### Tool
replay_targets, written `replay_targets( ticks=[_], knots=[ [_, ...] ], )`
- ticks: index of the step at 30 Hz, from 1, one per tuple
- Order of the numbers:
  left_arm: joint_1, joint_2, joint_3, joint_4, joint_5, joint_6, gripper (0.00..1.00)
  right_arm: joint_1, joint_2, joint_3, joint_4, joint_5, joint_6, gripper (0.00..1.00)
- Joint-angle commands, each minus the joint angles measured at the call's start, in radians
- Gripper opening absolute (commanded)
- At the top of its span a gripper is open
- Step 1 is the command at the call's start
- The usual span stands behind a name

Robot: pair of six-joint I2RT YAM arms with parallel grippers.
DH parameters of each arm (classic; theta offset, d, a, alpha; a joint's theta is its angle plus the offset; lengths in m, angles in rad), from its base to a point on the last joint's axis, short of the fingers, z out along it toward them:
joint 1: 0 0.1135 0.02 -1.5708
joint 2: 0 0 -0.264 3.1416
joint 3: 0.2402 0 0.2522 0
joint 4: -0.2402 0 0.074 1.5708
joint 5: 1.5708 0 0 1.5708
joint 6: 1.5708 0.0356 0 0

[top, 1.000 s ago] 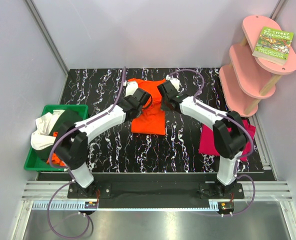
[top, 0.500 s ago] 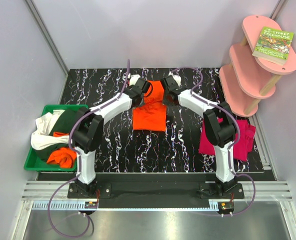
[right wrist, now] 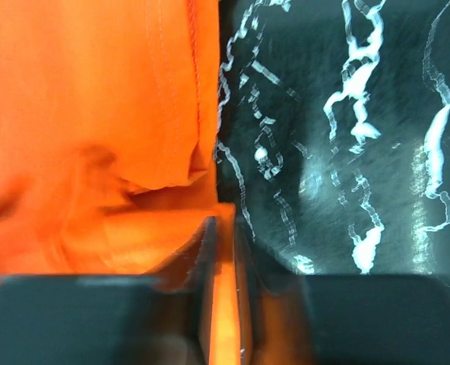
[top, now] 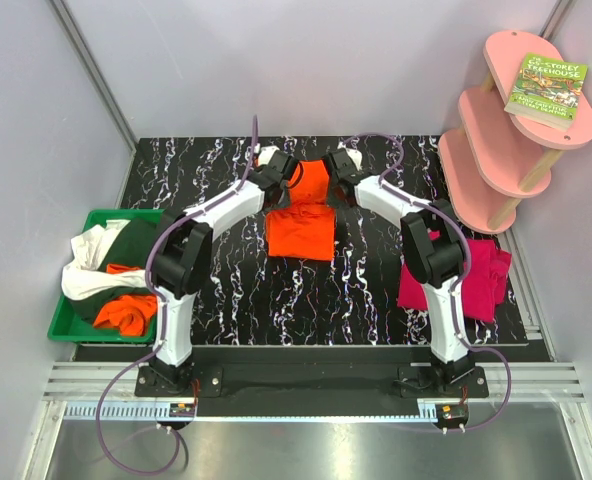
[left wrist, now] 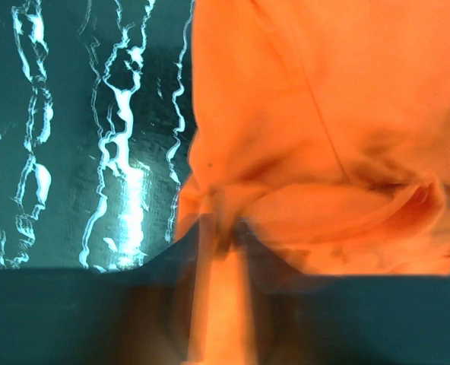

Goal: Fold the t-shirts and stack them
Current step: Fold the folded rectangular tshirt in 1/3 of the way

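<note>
The bright orange t-shirt (top: 301, 232) lies folded on the black marbled table (top: 216, 290), at its far middle. My left gripper (top: 288, 186) and right gripper (top: 329, 186) sit low at the shirt's middle, one on each side. In the left wrist view the gripper (left wrist: 221, 237) has its jaws parted, with a bunched hem of orange cloth (left wrist: 308, 114) between them. In the right wrist view the gripper (right wrist: 225, 228) shows a narrower gap, with the shirt's edge (right wrist: 80, 99) in it. Both views are blurred. A magenta-pink t-shirt (top: 481, 280) lies at the right, partly behind the right arm.
A green bin (top: 126, 215) at the left holds white (top: 84, 278), dark green (top: 128, 245) and orange (top: 126, 312) shirts. A pink tiered shelf (top: 501, 135) with a book (top: 546, 85) stands at the far right corner. Grey walls enclose the table.
Both grippers have moved toward the far side of the table and come down. Their jaws, shut a moment ago, now stand parted.
</note>
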Motion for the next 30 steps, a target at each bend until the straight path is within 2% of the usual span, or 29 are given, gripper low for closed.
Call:
replay_targets(
  ticks=[1, 2, 4, 6, 7, 9, 10, 11, 12, 15, 17, 18, 23, 30],
  knots=[
    [0.021, -0.096, 0.011, 0.005, -0.055, -0.022, 0.81, -0.019, -0.08, 0.04, 0.032, 0.076, -0.025, 0.37],
    [0.021, -0.129, -0.037, 0.016, -0.063, -0.032, 0.89, -0.015, -0.108, 0.015, 0.046, 0.081, -0.023, 0.44],
    [0.02, -0.225, -0.1, 0.066, -0.03, -0.063, 0.99, -0.007, -0.181, -0.031, 0.069, 0.061, -0.025, 0.5],
    [0.009, -0.27, -0.189, 0.123, 0.003, -0.069, 0.98, 0.018, -0.229, -0.064, 0.071, 0.04, -0.031, 0.5],
    [0.004, -0.289, -0.212, 0.134, 0.027, -0.072, 0.96, 0.024, -0.24, -0.105, 0.077, 0.025, -0.028, 0.46],
    [-0.016, -0.29, -0.261, 0.148, 0.049, -0.08, 0.87, 0.042, -0.257, -0.154, 0.089, -0.027, -0.016, 0.34],
    [-0.023, -0.287, -0.275, 0.151, 0.075, -0.08, 0.83, 0.048, -0.258, -0.206, 0.109, -0.04, 0.004, 0.19],
    [-0.035, -0.278, -0.301, 0.161, 0.089, -0.082, 0.7, 0.054, -0.254, -0.228, 0.115, -0.048, 0.013, 0.11],
    [-0.042, -0.278, -0.316, 0.178, 0.106, -0.08, 0.62, 0.061, -0.254, -0.248, 0.124, -0.069, 0.02, 0.06],
    [-0.066, -0.277, -0.382, 0.246, 0.173, -0.08, 0.3, 0.087, -0.229, -0.293, 0.153, -0.092, 0.037, 0.0],
    [-0.078, -0.266, -0.393, 0.257, 0.199, -0.086, 0.21, 0.088, -0.205, -0.283, 0.155, -0.097, 0.041, 0.0],
    [-0.08, -0.251, -0.392, 0.257, 0.208, -0.088, 0.13, 0.088, -0.195, -0.276, 0.153, -0.095, 0.043, 0.0],
    [-0.088, -0.217, -0.395, 0.254, 0.236, -0.095, 0.04, 0.088, -0.14, -0.201, 0.149, -0.092, 0.03, 0.0],
    [-0.088, -0.197, -0.411, 0.241, 0.241, -0.095, 0.03, 0.087, -0.074, -0.083, 0.121, -0.078, 0.02, 0.0]
  ],
)
